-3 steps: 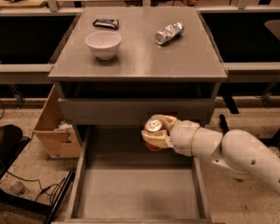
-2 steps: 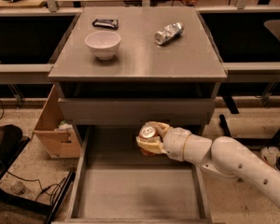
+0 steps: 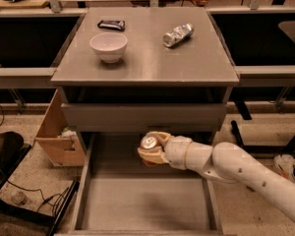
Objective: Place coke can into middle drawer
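My gripper (image 3: 151, 150) reaches in from the right on a white arm and is shut on the coke can (image 3: 148, 142). I see mostly the can's silver top, with a little red below the fingers. The can is held upright above the back part of the middle drawer (image 3: 137, 205), which is pulled out and shows a broad flat grey floor with low side walls. The can hangs just below the closed upper drawer front (image 3: 142, 117).
On the cabinet top (image 3: 147, 63) stand a white bowl (image 3: 108, 46), a dark snack bar (image 3: 111, 24) and a shiny silver can (image 3: 178, 35) lying on its side. A cardboard box (image 3: 56, 136) sits on the floor to the left, with cables near it.
My gripper with the coke can has moved left and slightly down over the open drawer. Nothing on the cabinet top has moved.
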`<state>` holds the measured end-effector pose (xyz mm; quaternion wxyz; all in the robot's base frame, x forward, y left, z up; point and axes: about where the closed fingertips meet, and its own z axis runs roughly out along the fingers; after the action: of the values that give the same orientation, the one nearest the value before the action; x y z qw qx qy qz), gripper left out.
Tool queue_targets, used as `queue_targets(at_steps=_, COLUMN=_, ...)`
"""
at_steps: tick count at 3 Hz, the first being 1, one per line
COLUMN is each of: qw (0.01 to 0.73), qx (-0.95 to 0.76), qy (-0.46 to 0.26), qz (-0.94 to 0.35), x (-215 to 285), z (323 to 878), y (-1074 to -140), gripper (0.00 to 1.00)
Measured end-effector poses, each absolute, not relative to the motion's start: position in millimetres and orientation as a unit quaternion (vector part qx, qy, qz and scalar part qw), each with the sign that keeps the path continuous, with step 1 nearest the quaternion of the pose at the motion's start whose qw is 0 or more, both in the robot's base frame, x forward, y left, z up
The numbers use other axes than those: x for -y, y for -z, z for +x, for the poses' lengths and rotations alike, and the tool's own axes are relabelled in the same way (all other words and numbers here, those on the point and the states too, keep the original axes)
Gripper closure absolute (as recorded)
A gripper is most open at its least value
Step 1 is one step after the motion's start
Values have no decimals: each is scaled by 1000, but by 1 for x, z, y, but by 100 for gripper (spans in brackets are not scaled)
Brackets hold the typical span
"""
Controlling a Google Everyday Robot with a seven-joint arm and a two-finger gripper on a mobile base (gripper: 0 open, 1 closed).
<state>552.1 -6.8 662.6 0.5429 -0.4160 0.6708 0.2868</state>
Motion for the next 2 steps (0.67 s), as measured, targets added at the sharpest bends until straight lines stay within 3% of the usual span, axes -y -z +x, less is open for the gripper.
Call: queue_targets(at_steps=2, qw=489, qx=-633, qy=-342, qz=-493, x=-54, z=570, y=-565, gripper=100)
